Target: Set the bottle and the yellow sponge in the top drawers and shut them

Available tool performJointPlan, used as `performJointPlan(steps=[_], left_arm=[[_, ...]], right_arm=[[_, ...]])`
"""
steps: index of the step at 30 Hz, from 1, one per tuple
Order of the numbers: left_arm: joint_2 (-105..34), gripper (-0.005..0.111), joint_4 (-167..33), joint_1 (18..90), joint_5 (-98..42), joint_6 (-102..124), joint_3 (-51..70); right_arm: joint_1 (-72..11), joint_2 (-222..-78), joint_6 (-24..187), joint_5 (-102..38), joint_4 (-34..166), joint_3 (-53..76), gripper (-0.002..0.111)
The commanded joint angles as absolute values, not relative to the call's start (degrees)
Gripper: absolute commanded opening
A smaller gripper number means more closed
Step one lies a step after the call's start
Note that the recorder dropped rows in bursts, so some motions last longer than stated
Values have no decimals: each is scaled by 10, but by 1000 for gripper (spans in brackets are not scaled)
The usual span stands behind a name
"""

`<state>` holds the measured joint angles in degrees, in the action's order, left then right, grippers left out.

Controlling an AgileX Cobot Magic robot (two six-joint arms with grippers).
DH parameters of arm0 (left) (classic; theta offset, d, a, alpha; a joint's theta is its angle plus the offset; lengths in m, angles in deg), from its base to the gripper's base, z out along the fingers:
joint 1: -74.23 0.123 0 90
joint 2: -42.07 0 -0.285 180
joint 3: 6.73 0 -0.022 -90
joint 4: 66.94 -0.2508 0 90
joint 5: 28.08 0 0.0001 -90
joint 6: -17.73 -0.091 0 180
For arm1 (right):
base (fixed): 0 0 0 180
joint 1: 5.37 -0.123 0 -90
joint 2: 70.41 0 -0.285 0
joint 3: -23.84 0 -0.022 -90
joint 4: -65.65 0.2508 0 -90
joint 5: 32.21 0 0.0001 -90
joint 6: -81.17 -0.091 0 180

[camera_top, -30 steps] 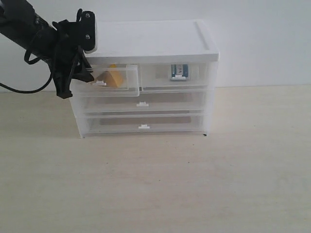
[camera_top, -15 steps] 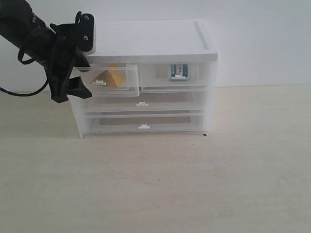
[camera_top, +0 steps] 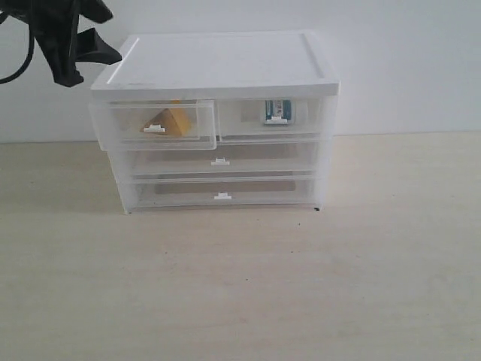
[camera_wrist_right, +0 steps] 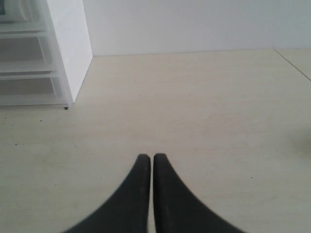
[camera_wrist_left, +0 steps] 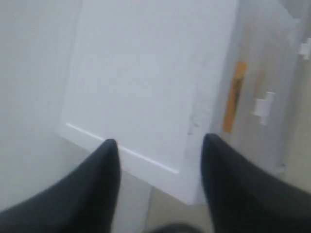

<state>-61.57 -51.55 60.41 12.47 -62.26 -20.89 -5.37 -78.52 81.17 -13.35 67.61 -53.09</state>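
The yellow sponge [camera_top: 171, 119] lies tilted inside the left top drawer [camera_top: 197, 129], which stands pulled out a little from the white-topped cabinet [camera_top: 225, 64]. Behind the front of the closed right top drawer [camera_top: 244, 120] the bottle [camera_top: 276, 110] shows its blue-teal label. My left gripper [camera_top: 84, 60] hangs open and empty above and beyond the cabinet's left corner. In the left wrist view that gripper [camera_wrist_left: 160, 143] looks down on the cabinet top [camera_wrist_left: 141, 73], with the sponge [camera_wrist_left: 234, 97] and a tab handle [camera_wrist_left: 264, 107] beside it. My right gripper [camera_wrist_right: 148, 158] is shut and empty, well above the table.
Two full-width drawers [camera_top: 219, 161] sit closed under the top pair. The pale wooden table [camera_top: 248, 286] spreads in front of the cabinet and to its right [camera_wrist_right: 194, 97]. A white wall [camera_top: 406, 60] stands behind. A black cable [camera_top: 19, 68] hangs from the left arm.
My left gripper has risen and drawn back to the left, away from the left top drawer, with its jaws now apart. The drawer stays pulled out. The right gripper has not moved.
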Motion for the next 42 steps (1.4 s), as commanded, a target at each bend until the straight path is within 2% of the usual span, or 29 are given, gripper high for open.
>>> performJointPlan(steps=[1, 5, 11, 19, 24, 30, 36, 42], left_arm=[[-614, 7, -497, 603, 213, -616, -205], [-631, 4, -471, 603, 254, -619, -188], [-678, 4, -453, 603, 234, -600, -173], [-731, 4, -447, 603, 107, -587, -173], [-744, 4, -446, 603, -30, -547, -173], [-721, 4, -448, 603, 73, -535, -173], [-647, 4, -518, 603, 142, -317, -173], [-563, 4, -711, 603, 156, -55, -118]], right_arm=[[-53, -782, 812, -138, 675, -534, 0], [-53, -782, 812, -138, 675, -534, 0], [-53, -782, 812, -138, 675, -534, 0], [-53, -782, 812, -138, 675, -534, 0], [-53, -782, 812, -138, 675, -534, 0], [-53, -782, 812, -138, 675, -534, 0], [-53, -782, 812, -138, 675, -534, 0], [-53, -782, 812, -138, 675, -534, 0]])
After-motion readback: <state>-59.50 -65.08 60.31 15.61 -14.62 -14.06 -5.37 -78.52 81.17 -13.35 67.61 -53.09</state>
